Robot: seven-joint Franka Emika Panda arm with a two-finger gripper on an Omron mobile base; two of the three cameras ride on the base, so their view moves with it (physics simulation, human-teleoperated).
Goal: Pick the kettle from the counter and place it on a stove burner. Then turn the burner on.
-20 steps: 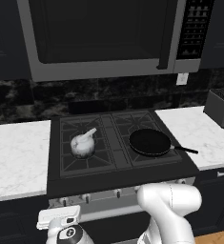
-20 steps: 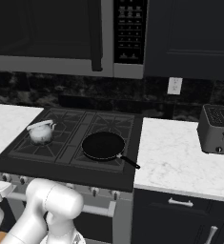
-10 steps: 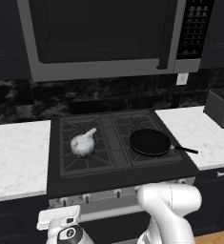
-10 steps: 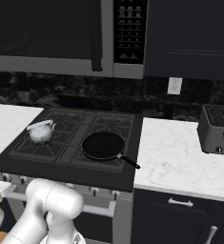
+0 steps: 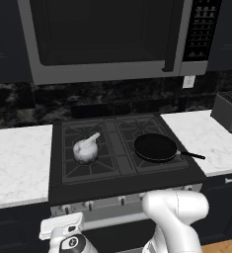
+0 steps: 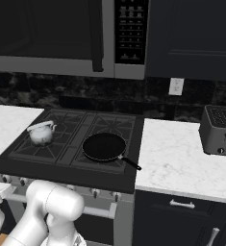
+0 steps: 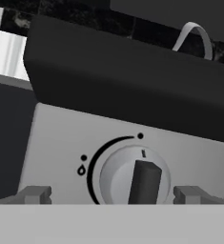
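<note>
right now the kettle sits on the front-left stove burner, w/ frying pan beside it. gripper fingers spread wide, holding nothing, either side of the knob. knob looks rigid, smooth, prob slippery; pinch its raised dark bar across the flats.

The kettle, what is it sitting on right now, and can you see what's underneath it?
The kettle sits on the grate of the front-left stove burner, beside the frying pan. The grate's prongs show around it, but the burner centre under it is covered, and no flame shows around its base.
</note>
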